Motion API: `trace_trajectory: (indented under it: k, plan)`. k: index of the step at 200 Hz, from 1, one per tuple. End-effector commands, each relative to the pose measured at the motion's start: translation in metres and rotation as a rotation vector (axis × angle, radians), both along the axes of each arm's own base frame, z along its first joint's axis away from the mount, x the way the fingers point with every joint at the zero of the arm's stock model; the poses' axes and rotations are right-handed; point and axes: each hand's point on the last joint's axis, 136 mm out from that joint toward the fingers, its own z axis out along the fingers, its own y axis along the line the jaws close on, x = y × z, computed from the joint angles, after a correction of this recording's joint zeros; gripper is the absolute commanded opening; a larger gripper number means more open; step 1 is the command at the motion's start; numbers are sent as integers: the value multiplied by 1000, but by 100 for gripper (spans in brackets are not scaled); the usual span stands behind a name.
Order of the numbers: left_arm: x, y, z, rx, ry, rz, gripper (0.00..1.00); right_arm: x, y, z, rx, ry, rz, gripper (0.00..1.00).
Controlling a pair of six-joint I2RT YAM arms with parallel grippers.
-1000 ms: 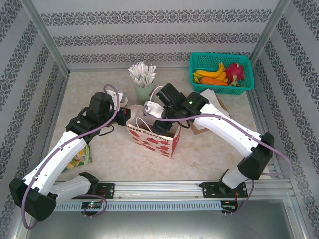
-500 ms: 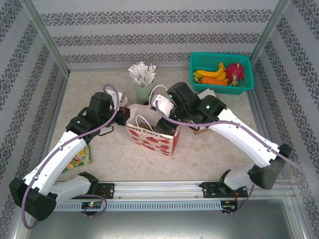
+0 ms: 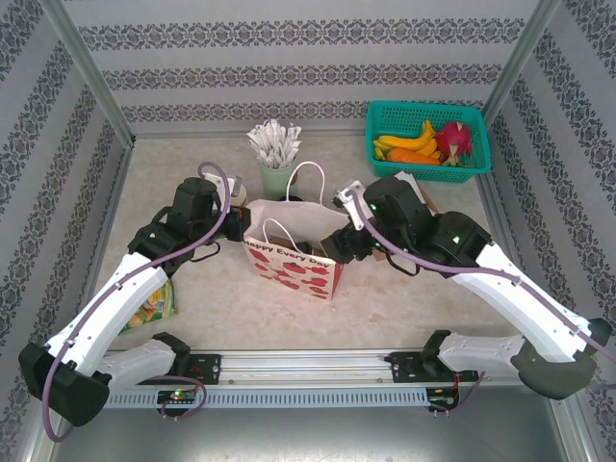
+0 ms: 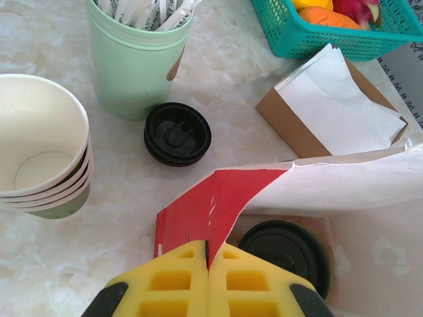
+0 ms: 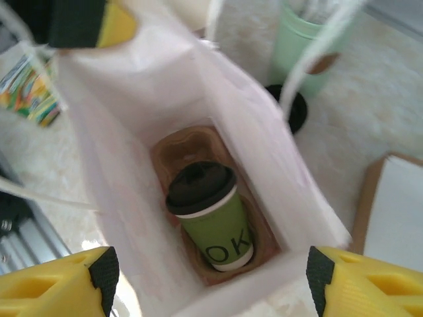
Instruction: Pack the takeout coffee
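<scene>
The takeout coffee [image 5: 208,218], a green cup with a black lid, stands upright in a brown cardboard carrier [image 5: 178,148] at the bottom of the white strawberry-print paper bag [image 3: 294,255]. Its lid [image 4: 284,251] shows through the bag's mouth in the left wrist view. My left gripper [image 4: 208,254] is shut on the bag's red-lined rim at the left side [image 3: 236,223]. Above the bag's right end, my right gripper [image 5: 211,271] is open and holds nothing, its fingers [image 5: 79,284] well apart; in the top view it [image 3: 344,243] hovers by the bag's right edge.
A mint-green cup of wrapped sticks [image 3: 277,173] stands behind the bag, with a loose black lid [image 4: 177,133] and a stack of cream cups [image 4: 39,158] beside it. A brown card with white napkins [image 4: 330,105] and a teal fruit basket [image 3: 426,137] lie to the right.
My right arm has drawn back up and to the right out of the bag, jaws widening, leaving the cup inside. The left gripper has kept its hold on the rim.
</scene>
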Motion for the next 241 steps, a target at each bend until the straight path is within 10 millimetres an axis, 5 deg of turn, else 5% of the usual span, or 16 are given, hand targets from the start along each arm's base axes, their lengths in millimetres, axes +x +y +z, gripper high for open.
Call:
trace_trajectory:
  k: [1, 47, 122, 146, 197, 241]
  plan:
    - [8, 2, 16, -36, -41, 34, 0, 13, -29, -2, 63, 38, -297, 78]
    - [7, 2, 17, -50, -41, 43, 4, 14, -60, -7, 166, 83, -558, 87]
    - [3, 1, 17, -71, -31, 45, 10, 22, -33, -32, 162, 210, -586, 83]
    - [1, 2, 18, -78, -26, 49, 13, 28, -25, -41, 127, 236, -589, 67]
    - [-1, -11, 31, -169, -20, 12, 40, 55, -7, -38, 109, 218, -527, 10]
    - [5, -18, 30, -197, 25, 21, 42, 98, -10, -37, 83, 178, -525, 7]
